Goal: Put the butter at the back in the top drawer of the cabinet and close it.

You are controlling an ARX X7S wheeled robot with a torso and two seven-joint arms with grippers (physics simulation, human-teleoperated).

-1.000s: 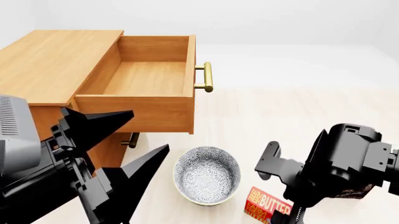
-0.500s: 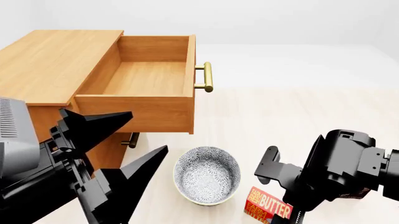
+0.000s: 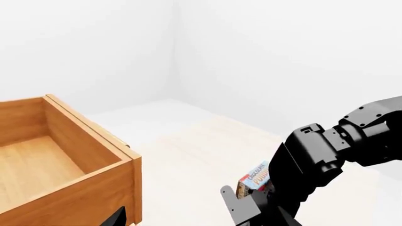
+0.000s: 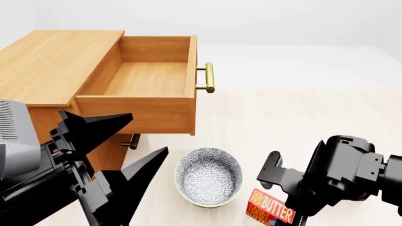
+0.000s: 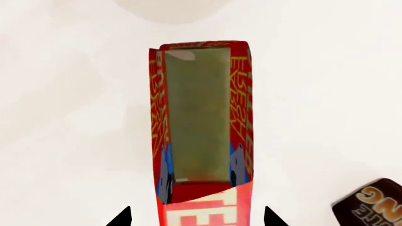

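We see our right gripper (image 5: 196,217) spread wide astride the butter (image 5: 199,132), left gripper (image 4: 129,141) parted, top drawer (image 4: 148,77) standing open

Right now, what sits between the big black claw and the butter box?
In the head view, a patterned bowl sits between the left tool and the butter.

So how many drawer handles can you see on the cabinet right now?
2. One brass handle sticks out from the open top drawer; a second handle peeks out beneath it. A third may be hidden lower on the cabinet.
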